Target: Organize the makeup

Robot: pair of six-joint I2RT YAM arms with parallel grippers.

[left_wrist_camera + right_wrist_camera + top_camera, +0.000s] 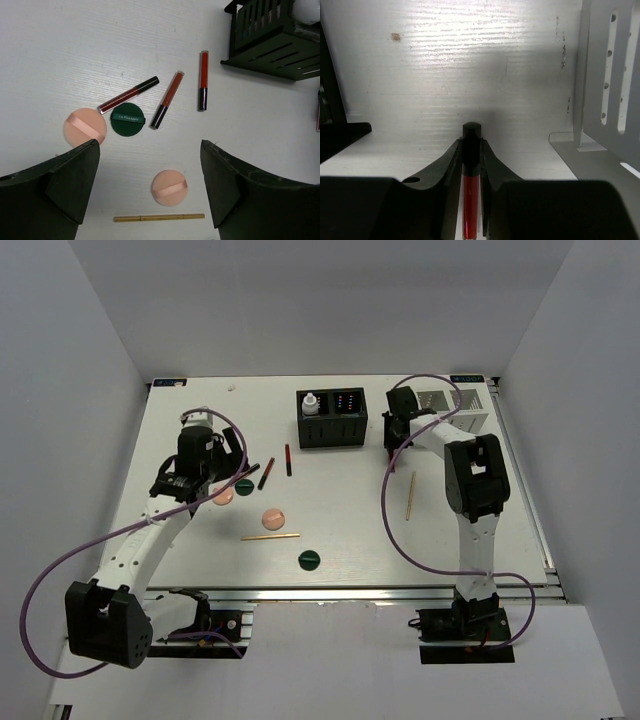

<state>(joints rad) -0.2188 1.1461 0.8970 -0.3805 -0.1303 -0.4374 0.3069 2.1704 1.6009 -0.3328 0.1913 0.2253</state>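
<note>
Near the far edge of the tabletop, your right tool pinches a thin red tube with a black cap, pointing straight ahead, the white slotted box just right of it, while your left tool hangs spread.

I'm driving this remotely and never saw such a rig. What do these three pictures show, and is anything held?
Two robot arms are bolted at the near edge of the table. The overhead picture shows both; the other two come from a camera on each wrist, looking past its own claw. The left claw hangs open above loose makeup: pink puffs, a green puff, red tubes and a tan stick. The right claw is shut on another red tube, between the black box and the white slotted box. A white bottle stands in the black box.
</note>
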